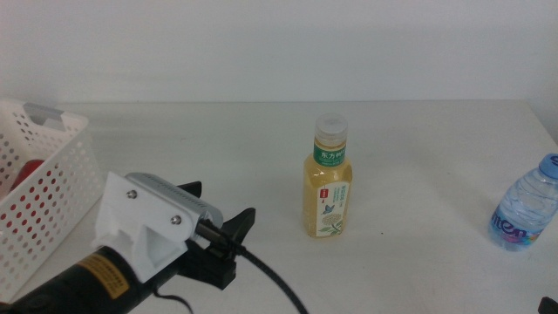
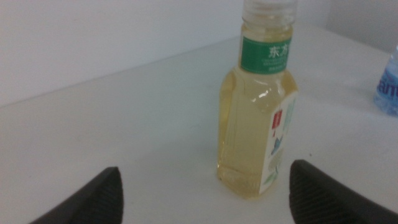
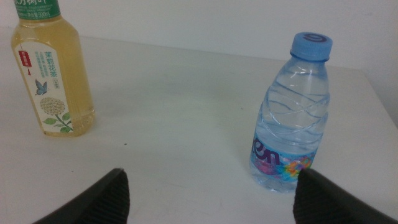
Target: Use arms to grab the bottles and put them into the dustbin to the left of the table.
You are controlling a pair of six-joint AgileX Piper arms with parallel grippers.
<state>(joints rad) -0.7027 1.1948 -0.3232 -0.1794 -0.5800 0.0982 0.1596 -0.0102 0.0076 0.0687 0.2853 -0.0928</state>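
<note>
A plain white wall (image 1: 261, 44) fills the space behind the work surface, bare and evenly lit. It meets a matte white table (image 1: 418, 166) along a straight, soft edge. The light is diffuse and throws only faint shadows on the tabletop.

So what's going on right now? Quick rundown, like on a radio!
Left gripper open, short of upright tea bottle. Right gripper open, facing water bottle. Something red already in dustbin. Nothing in the way.
</note>
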